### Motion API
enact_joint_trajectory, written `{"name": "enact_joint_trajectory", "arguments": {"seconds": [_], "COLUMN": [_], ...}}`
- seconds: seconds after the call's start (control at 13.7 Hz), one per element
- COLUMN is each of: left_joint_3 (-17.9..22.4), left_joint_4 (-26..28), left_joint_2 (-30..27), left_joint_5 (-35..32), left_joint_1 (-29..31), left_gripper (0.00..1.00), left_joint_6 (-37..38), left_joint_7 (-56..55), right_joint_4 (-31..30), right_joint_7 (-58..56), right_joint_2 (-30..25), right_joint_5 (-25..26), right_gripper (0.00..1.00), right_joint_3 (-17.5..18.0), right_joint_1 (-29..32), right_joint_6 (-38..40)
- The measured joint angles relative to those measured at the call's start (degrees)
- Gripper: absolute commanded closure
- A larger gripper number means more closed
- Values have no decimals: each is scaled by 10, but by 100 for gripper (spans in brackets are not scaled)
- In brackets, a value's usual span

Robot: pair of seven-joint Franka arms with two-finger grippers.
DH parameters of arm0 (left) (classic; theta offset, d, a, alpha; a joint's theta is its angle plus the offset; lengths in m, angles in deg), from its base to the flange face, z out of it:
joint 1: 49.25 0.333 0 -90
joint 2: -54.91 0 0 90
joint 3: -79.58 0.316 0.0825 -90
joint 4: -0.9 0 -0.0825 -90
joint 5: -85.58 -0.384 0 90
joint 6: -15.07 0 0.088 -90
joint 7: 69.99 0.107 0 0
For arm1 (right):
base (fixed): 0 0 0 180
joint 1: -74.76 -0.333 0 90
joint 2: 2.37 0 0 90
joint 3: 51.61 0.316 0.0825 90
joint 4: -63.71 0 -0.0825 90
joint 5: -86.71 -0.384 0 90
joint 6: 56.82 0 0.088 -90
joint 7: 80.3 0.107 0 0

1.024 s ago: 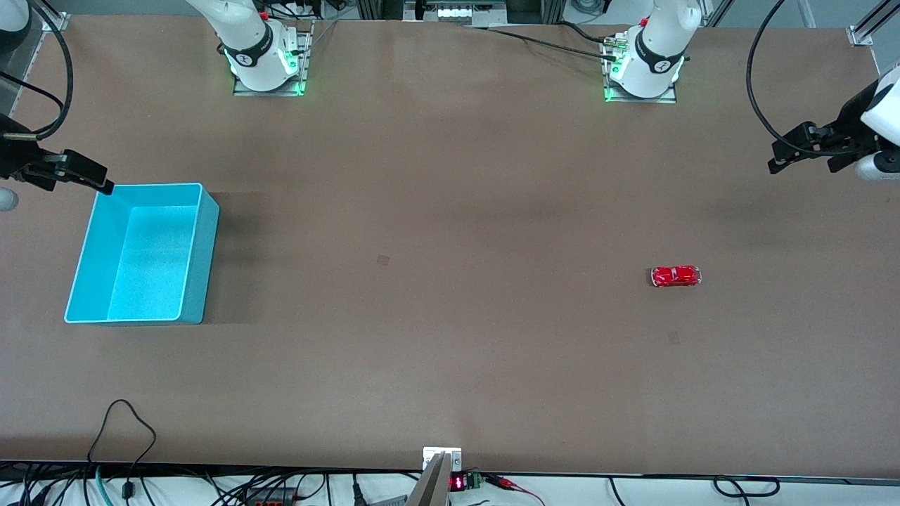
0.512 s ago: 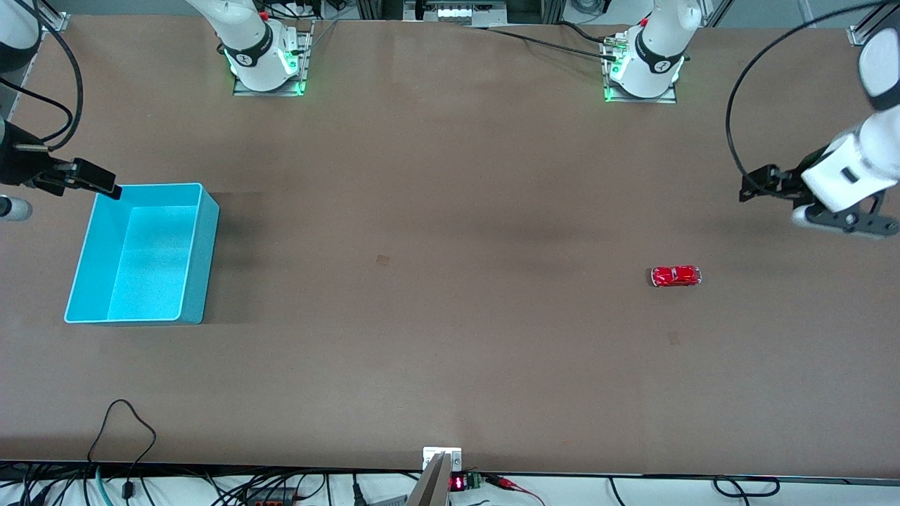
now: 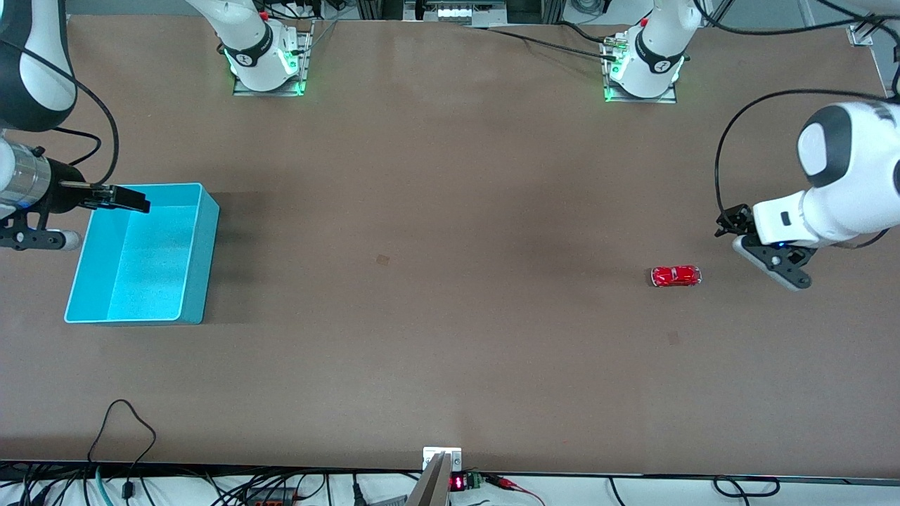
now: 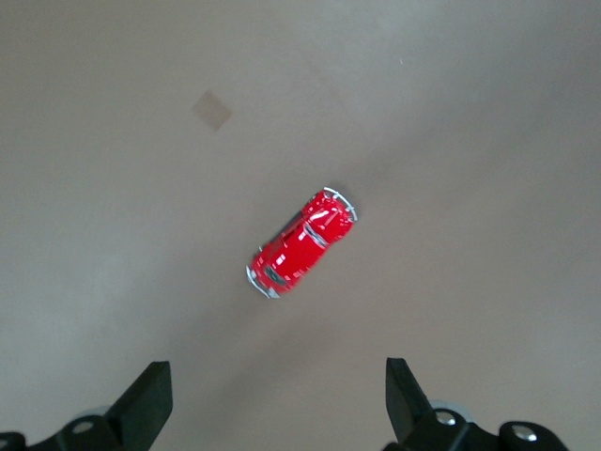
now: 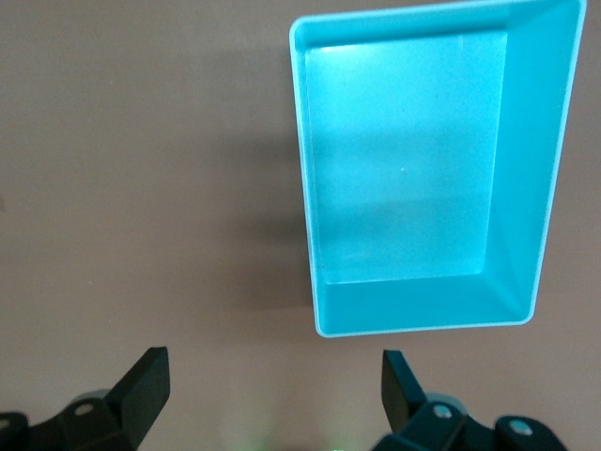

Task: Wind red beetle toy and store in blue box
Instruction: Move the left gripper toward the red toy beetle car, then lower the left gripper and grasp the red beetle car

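Observation:
The red beetle toy [image 3: 676, 276] stands on the brown table toward the left arm's end; it also shows in the left wrist view [image 4: 302, 242]. My left gripper [image 3: 728, 223] is open and empty, up over the table close beside the toy; in its wrist view [image 4: 275, 399] the toy lies clear of the jaws. The blue box [image 3: 202, 260] sits empty at the right arm's end. My right gripper [image 3: 132, 202] is open and empty over the box's rim at the corner nearest the robots. In the right wrist view [image 5: 272, 390] the box [image 5: 423, 315] is just off the jaws.
Small darker patches mark the table [image 3: 382, 260] [image 3: 673, 338]; one shows in the left wrist view [image 4: 212, 111]. The arm bases [image 3: 266, 63] [image 3: 643, 70] stand along the table's edge farthest from the front camera. Cables [image 3: 126, 422] lie at the nearest edge.
My left arm has swung in and brought its gripper close to the toy. My right gripper has moved from beside the box to over its rim. Toy and box have not moved.

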Motion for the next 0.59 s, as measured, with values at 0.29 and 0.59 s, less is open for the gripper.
{"name": "enact_joint_trajectory", "arguments": {"seconds": [0.29,0.59], "left_joint_3": [0,-3], "left_joint_4": [1,1], "left_joint_2": [59,87], "left_joint_5": [0,-12], "left_joint_1": [3,-1], "left_gripper": [0,0], "left_joint_6": [-25,-80], "left_joint_7": [150,235], "right_joint_4": [0,0], "right_joint_7": [1,1], "right_joint_2": [2,5], "right_joint_5": [0,1], "right_gripper": [0,0], "right_joint_3": [-2,-6], "right_joint_1": [2,21], "right_joint_6": [33,52]}}
